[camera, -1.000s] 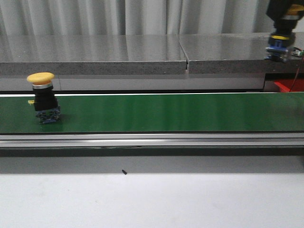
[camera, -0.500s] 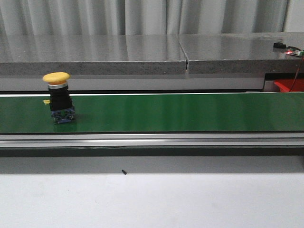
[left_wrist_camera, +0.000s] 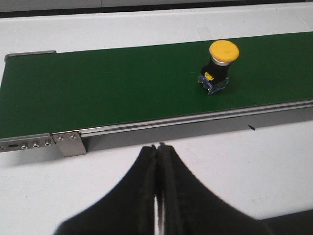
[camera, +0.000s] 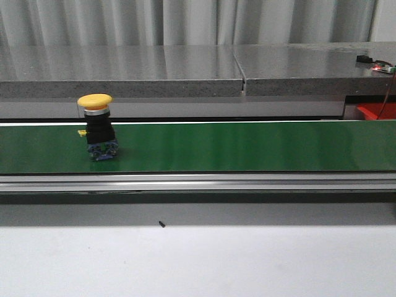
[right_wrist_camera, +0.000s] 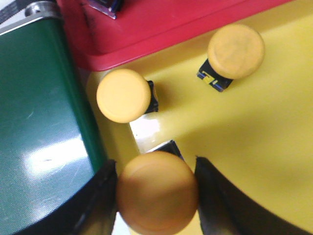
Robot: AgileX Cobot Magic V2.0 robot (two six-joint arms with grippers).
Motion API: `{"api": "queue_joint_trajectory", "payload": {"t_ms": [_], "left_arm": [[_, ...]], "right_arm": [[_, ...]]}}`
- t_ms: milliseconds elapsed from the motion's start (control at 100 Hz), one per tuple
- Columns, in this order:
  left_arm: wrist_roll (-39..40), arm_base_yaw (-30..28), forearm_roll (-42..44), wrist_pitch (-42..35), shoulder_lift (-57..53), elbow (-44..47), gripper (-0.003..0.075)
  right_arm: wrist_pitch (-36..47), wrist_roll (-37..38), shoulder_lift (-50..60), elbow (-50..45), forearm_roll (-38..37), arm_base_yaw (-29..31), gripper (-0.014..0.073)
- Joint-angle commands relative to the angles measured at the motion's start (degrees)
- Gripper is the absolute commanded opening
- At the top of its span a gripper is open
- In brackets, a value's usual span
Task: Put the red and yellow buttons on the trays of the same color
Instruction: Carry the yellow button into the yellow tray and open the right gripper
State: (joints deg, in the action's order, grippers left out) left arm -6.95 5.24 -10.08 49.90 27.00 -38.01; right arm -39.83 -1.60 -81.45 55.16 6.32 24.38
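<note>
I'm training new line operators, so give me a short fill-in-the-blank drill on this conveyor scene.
1. The yellow mushroom-cap button stands upright on the ____ conveyor belt.
2. The left gripper is ____, holding nothing.
3. The right gripper grips a button with a ____ cap.
4. Beneath it, two yellow-capped buttons sit on the ____ tray.

Missing words: green; shut; yellow; yellow

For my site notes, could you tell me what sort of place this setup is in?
Probably an industrial sorting cell or lab mock-up: a green conveyor belt carries a yellow button, and yellow tray and red tray sit at its end.
</note>
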Motion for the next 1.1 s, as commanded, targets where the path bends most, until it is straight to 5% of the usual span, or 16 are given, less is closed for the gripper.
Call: {"api": "queue_joint_trajectory", "payload": {"t_ms": [0, 880, 1090], "left_arm": [[0.0, 0.4, -0.9, -3.5, 0.4, -1.3, -0.0019], [0.0, 0.4, -0.9, -3.5, 0.4, -1.3, -0.0019], [0.0, 0.4, -1.0, -3.5, 0.4, -1.3, -0.0019]], "right_arm": [[4.9, 0.3, 2.2, -0.4, 0.3, 0.5, 0.0099], [11.5, 1.3, -0.4, -6.2, 0.3, 0.5, 0.0104], [11.6, 1.3, -0.5, -6.2, 0.3, 0.5, 0.0248]]}}
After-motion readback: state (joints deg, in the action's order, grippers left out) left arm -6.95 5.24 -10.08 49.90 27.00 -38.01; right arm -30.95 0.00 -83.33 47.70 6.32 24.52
